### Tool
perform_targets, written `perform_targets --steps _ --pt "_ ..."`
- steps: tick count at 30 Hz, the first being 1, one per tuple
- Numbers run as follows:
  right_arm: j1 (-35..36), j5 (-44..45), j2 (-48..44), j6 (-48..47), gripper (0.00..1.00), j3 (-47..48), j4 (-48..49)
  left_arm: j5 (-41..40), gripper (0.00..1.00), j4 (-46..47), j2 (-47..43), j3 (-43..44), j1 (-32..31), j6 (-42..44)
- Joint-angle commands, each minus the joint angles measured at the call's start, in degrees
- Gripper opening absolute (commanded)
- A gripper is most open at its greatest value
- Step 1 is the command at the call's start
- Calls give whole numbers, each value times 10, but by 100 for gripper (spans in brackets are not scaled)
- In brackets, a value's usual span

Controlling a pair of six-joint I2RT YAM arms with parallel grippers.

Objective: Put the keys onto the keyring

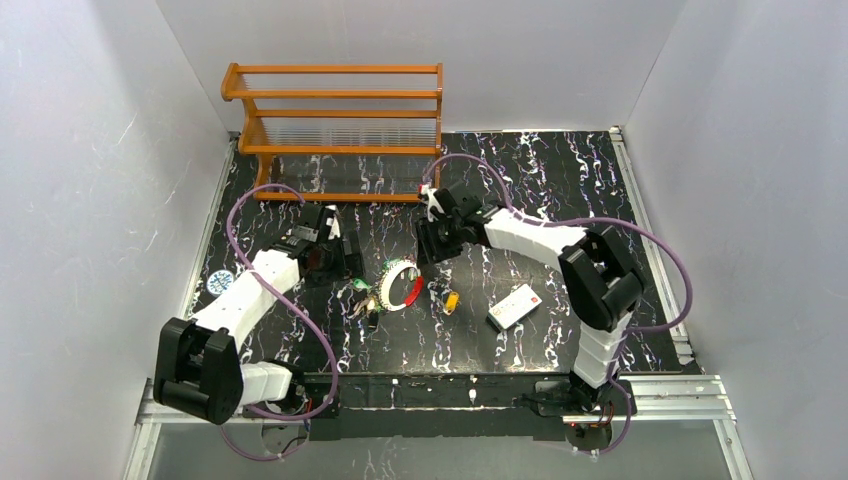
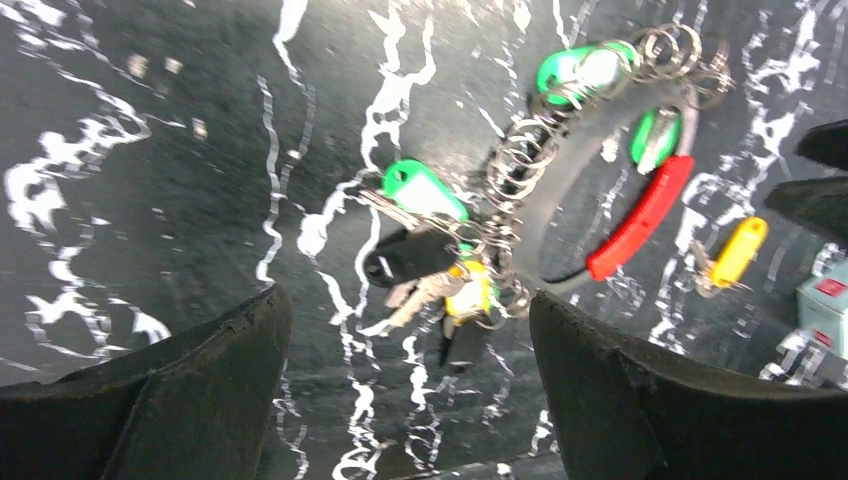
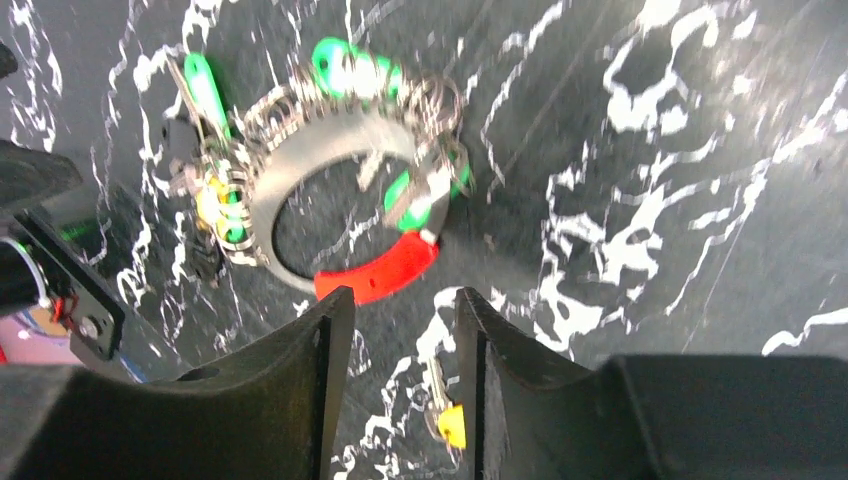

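The keyring (image 1: 412, 290) lies flat on the dark marbled table, a white loop with a red section (image 2: 640, 215). Several small metal rings with green tags (image 2: 425, 188) and keys hang on it. It also shows in the right wrist view (image 3: 375, 275). A loose yellow-headed key (image 1: 451, 301) lies right of the loop; it also shows in the left wrist view (image 2: 735, 252). My right gripper (image 3: 405, 297) is open a little and empty, just behind the red section, with the yellow key (image 3: 450, 425) on the table in front of it. My left gripper (image 2: 408, 300) is wide open and empty, left of the loop.
A white box with a red mark (image 1: 514, 305) lies right of the yellow key. A wooden rack (image 1: 335, 130) stands at the back of the table. A round sticker (image 1: 220, 283) is at the left edge. White walls enclose the table.
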Motion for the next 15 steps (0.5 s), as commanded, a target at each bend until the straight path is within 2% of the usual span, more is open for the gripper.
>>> perform_targets --steps 1,5,8,15 --pt "-3 1 37 1 48 94 -9 -88 85 -30 -5 21 3 68" --pt "-3 21 74 -8 45 142 -33 -119 85 22 -39 -36 4 76" --pt "-4 28 88 -18 45 153 -41 -118 86 16 -51 -26 3 87" --pt "-3 -24 82 -13 45 138 -29 -109 87 38 -51 -39 3 80"
